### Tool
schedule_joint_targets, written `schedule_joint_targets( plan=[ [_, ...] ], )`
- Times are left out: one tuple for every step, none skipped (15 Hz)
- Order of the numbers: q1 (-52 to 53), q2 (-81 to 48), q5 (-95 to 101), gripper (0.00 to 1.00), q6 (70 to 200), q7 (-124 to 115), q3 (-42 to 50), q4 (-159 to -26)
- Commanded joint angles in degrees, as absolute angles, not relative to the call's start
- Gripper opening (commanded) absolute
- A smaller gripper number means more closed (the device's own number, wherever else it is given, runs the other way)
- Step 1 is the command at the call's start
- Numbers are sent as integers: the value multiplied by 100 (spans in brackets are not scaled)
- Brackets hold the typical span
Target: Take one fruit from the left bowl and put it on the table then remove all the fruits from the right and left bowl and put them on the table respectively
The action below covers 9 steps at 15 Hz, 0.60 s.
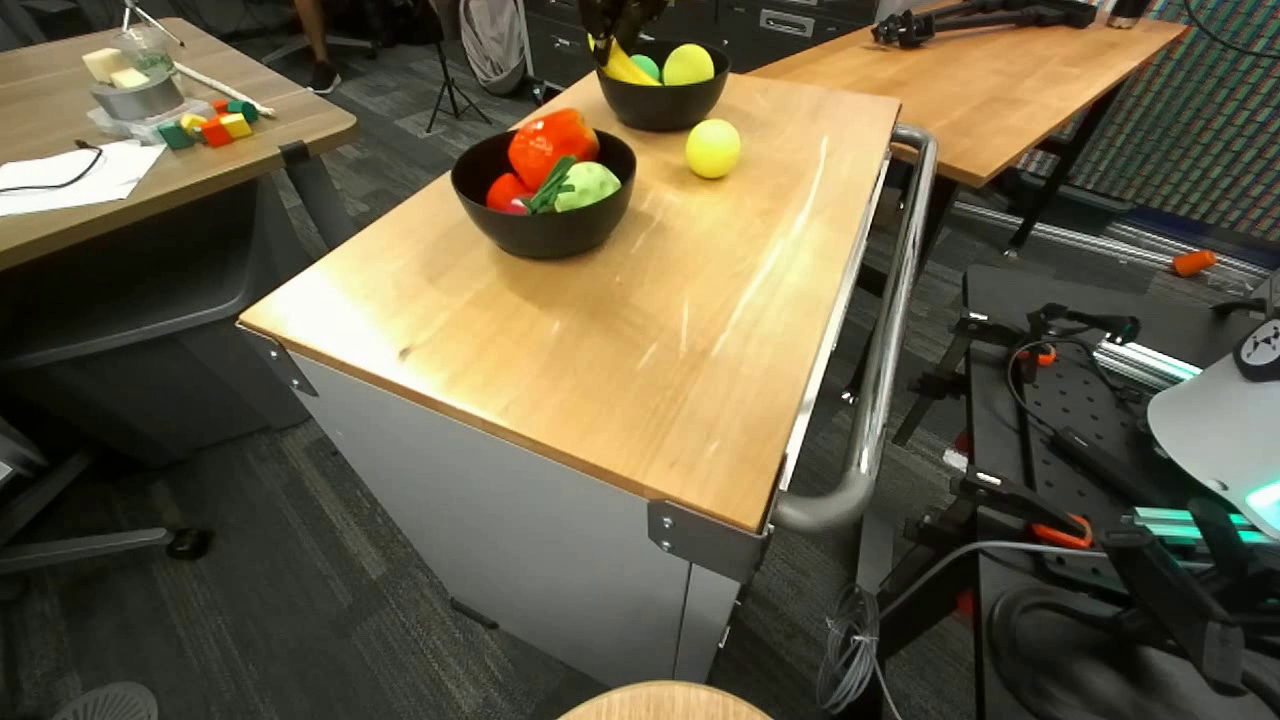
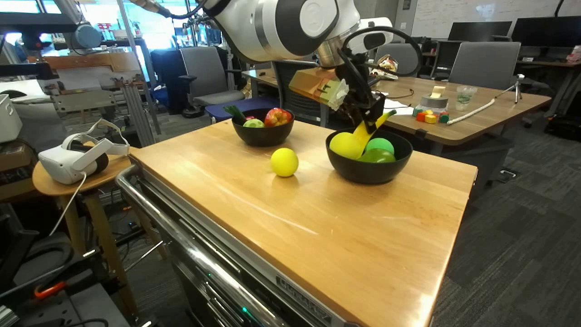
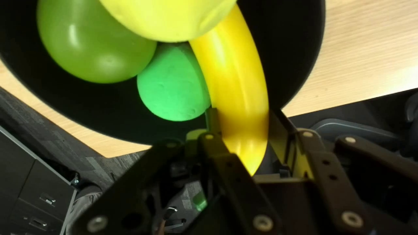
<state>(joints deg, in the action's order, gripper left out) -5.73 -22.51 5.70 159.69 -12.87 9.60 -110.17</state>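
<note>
Two glossy black bowls stand on the table (image 1: 600,340); which is left or right I cannot tell. In the wrist view my gripper (image 3: 242,119) has its fingers against both sides of the yellow banana (image 3: 235,71), near one end. That banana leans inside a black bowl (image 2: 370,172), beside a yellow round fruit (image 2: 344,145), a bright green ball (image 3: 173,81) and a glossy green fruit (image 3: 94,39). The remaining black bowl (image 1: 545,232) holds a big red fruit (image 1: 550,143), a smaller red piece (image 1: 507,190) and a pale green fruit (image 1: 588,186). Between the bowls, one yellow fruit (image 2: 284,162) rests on the tabletop.
A metal rail handle (image 1: 895,340) runs along one side of the table. Past the table's edge stands a wooden desk (image 2: 481,122) bearing small coloured blocks (image 2: 430,116). A stool (image 2: 50,181) with a white headset (image 2: 75,159) is close to a corner.
</note>
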Motion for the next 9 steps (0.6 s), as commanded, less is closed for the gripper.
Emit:
schedule_joint_targets(
  plan=[
    [-417,-2359,509,19,16159,-1563,1152,-10911],
    [-411,-2364,492,19,16146,-1623,1165,-10909],
    [-401,-2359,482,18,16135,-1682,1181,-10909],
    [-392,-2317,468,18,16124,-1730,1193,-10927],
    [-385,-2272,456,18,16114,-1768,1205,-10938],
    [-353,-2197,476,18,16094,-1856,1248,-10950],
    [-330,-2075,509,17,16051,-1893,1281,-10968],
    [-302,-1963,541,17,16038,-1948,1325,-10979],
    [-279,-1836,570,17,16030,-1988,1366,-10994]
  ],
)
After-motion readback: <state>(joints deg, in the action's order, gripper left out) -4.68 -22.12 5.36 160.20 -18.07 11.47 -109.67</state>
